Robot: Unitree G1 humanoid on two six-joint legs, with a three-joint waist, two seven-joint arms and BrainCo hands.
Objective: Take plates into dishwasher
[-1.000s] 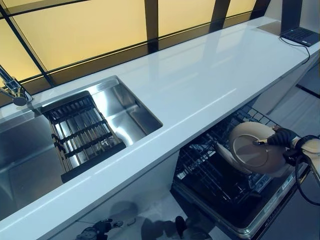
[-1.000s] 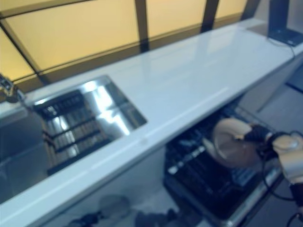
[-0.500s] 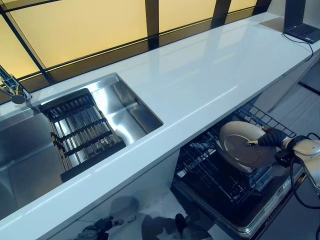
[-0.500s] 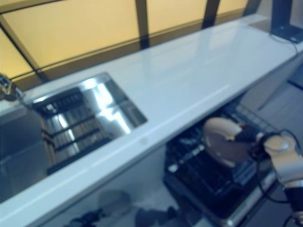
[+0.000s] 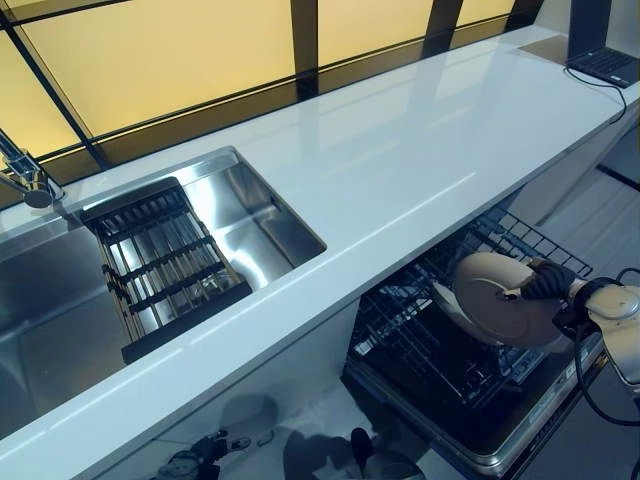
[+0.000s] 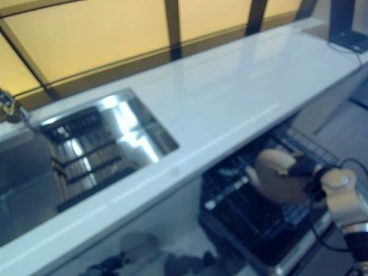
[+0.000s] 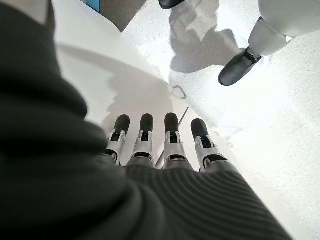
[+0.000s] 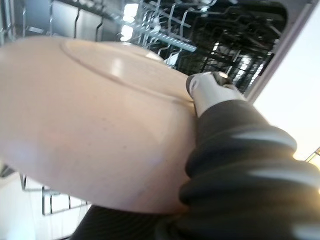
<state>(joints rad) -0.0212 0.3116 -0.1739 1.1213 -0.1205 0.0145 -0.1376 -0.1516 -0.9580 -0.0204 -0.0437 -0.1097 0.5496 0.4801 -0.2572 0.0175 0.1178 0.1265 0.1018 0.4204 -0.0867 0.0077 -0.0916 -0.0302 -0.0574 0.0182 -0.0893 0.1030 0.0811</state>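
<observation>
The right hand (image 5: 552, 283) has its thumb pressed on the face of a beige plate (image 5: 500, 300) and grips it by the rim at the lower right of the left eye view, tilted on edge over the rack (image 5: 430, 350) of the open dishwasher (image 5: 480, 440) under the counter (image 5: 400, 170). The left hand (image 7: 165, 145) hangs with fingers straight and empty, above the floor (image 7: 250, 100). The sink (image 5: 260, 225) lies at mid-left, with a faucet (image 5: 25, 180) at its far left.

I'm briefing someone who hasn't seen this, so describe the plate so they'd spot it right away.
Find the long white counter; below its right end a dishwasher rack is pulled out. The plate is tilted over that rack, gripped at its rim by the right hand. It is a round beige thing among dark wire.
</observation>
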